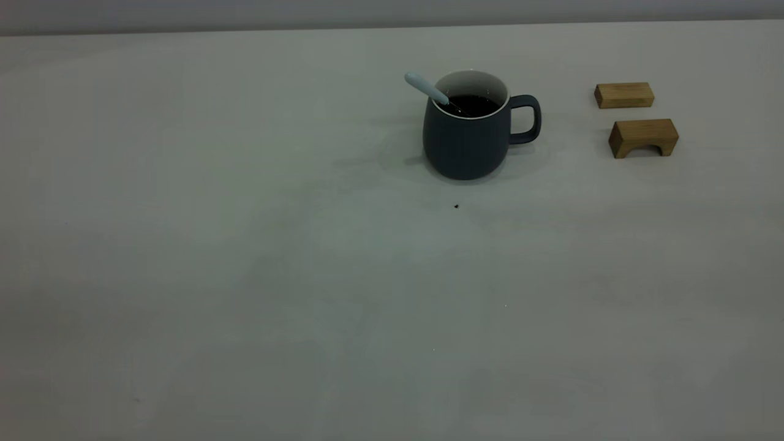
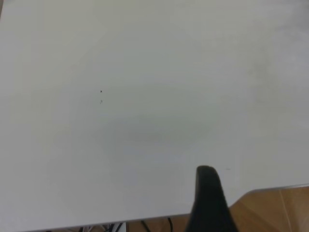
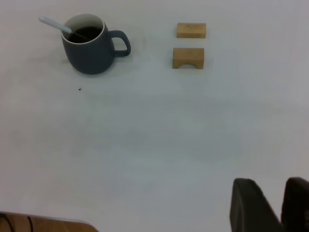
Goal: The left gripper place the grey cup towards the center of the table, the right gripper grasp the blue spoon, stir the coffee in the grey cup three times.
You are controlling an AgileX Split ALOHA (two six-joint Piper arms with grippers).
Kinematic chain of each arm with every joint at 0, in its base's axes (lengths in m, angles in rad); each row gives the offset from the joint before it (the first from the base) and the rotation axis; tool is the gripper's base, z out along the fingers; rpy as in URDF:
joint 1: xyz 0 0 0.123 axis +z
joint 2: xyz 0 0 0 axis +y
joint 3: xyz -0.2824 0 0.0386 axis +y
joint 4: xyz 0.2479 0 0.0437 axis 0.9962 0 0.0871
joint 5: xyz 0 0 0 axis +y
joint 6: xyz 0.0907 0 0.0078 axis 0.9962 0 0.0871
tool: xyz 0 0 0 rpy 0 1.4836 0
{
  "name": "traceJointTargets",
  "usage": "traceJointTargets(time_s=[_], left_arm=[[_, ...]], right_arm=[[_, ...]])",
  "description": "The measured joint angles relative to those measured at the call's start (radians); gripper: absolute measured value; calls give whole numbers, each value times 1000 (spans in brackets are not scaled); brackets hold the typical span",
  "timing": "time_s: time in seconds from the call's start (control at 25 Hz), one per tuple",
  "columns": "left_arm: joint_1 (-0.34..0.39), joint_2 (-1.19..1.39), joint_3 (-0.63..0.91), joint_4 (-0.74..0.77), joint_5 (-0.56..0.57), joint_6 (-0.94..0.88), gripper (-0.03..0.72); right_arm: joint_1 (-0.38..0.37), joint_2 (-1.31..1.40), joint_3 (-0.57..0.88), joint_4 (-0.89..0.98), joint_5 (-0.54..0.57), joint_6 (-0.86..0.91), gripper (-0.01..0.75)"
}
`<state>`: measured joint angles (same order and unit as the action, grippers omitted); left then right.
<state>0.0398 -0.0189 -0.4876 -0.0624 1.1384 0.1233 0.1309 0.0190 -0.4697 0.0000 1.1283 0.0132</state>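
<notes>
1. Exterior view first: we see the grey cup [image 1: 468, 138] standing upright on the desk [image 1: 245, 275], toward the far side and a little right of the middle, its loop handle turned to the right.
2. We see the coffee [image 1: 473, 105] as a flat black surface inside the cup's white interior.
3. We find the blue spoon [image 1: 427, 89] resting in the cup, its bowl down in the coffee and its pale handle leaning out over the left part of the rim, tilted up and to the left.
4. We note two wooden blocks well to the right of the cup: a plain flat block [image 1: 623, 95] farther back and an arched block [image 1: 643, 137] just in front of it, the two apart from each other.
5. We spot a tiny dark speck [image 1: 456, 206] on the desk just in front of the cup.
6. Neither arm appears in the exterior view. In the left wrist view we see only one dark finger [image 2: 208, 200] of the left gripper above bare desk near its edge, so we cannot tell how its jaws stand.
7. In the right wrist view the right gripper [image 3: 282, 205] hangs well away from the cup, two dark fingers showing with a narrow gap between them and nothing held; we read its jaws as released.
</notes>
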Motion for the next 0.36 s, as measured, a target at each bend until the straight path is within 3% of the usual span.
traceJointTargets(time_s=[0.36], left_arm=[[0,0,0,0,0,0,585]], right_arm=[[0,0,0,0,0,0,221]])
